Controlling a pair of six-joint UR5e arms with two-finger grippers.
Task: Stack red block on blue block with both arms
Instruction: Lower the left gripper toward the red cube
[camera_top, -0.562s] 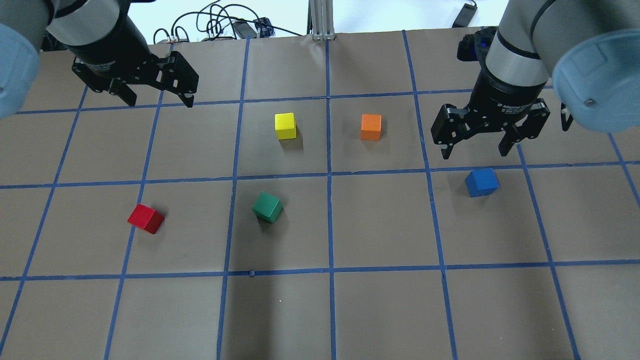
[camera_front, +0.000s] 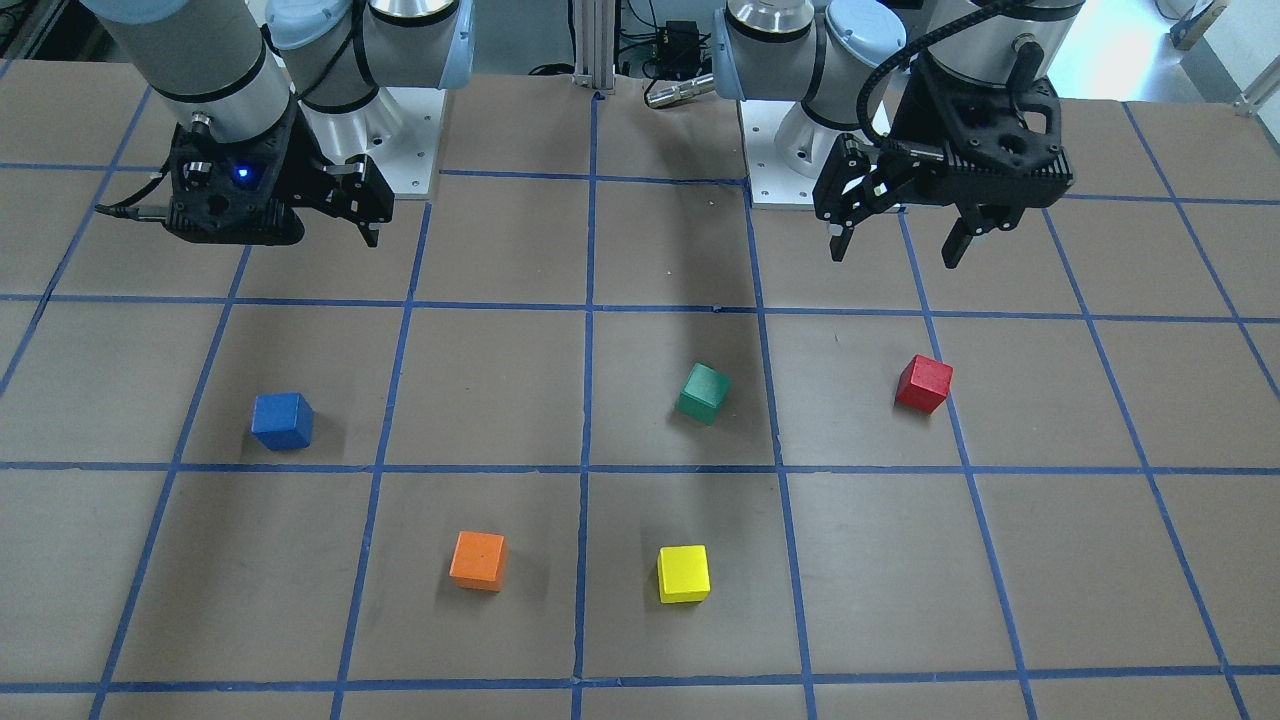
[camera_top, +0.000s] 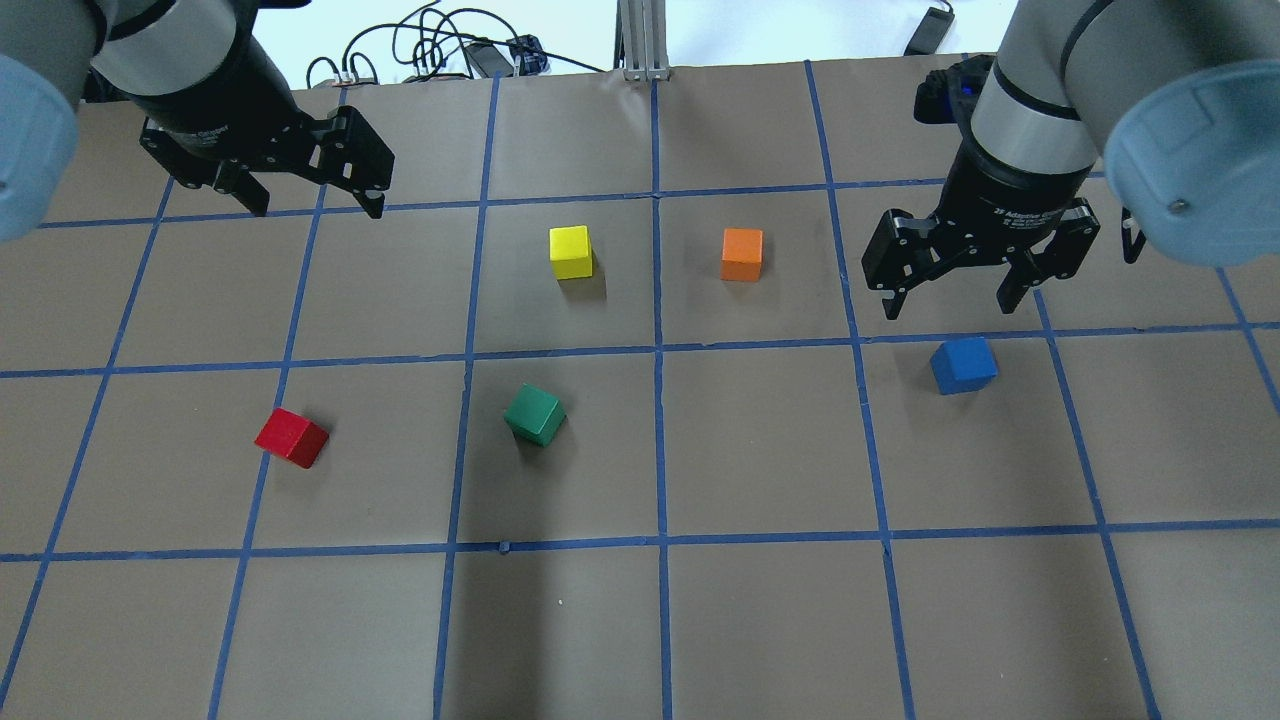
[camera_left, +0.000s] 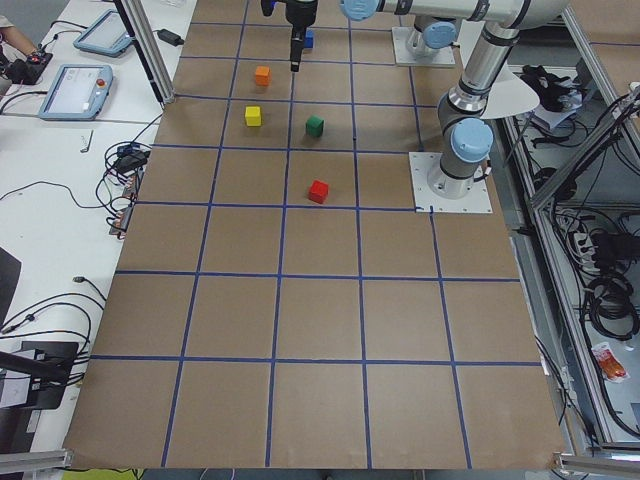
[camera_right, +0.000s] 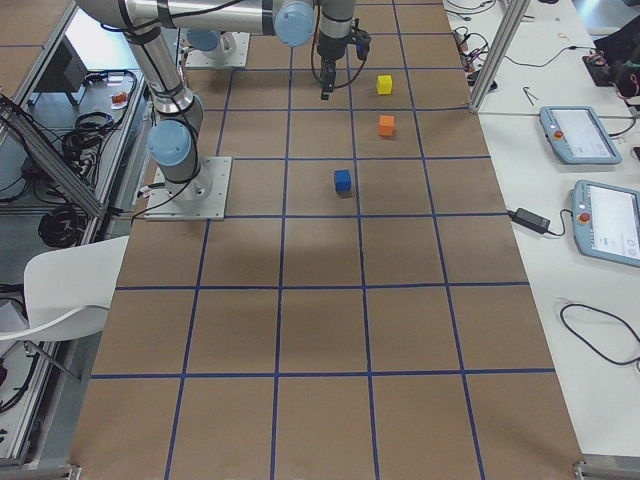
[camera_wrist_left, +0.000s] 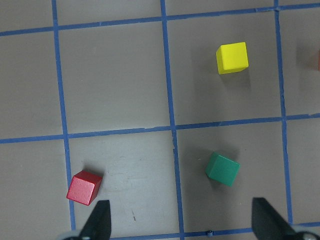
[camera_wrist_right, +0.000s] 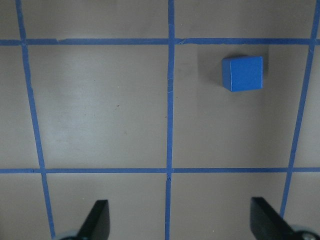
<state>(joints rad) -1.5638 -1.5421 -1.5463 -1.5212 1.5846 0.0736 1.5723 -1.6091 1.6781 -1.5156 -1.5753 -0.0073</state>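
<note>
The red block (camera_top: 291, 438) lies on the brown gridded table at the near left; it also shows in the front view (camera_front: 923, 384) and the left wrist view (camera_wrist_left: 84, 188). My left gripper (camera_top: 318, 206) is open and empty, raised over the far left, well beyond the red block. The blue block (camera_top: 964, 365) lies at the right, also in the front view (camera_front: 282, 420) and the right wrist view (camera_wrist_right: 242, 73). My right gripper (camera_top: 948, 306) is open and empty, hovering just beyond the blue block.
A green cube (camera_top: 535, 414) lies near the middle, tilted to the grid. A yellow cube (camera_top: 571, 251) and an orange cube (camera_top: 742, 254) lie farther back. Cables (camera_top: 430, 50) and a metal post (camera_top: 645, 40) sit at the table's far edge.
My left gripper has shifted very slightly to the left. The right gripper and all the blocks are where they were.
</note>
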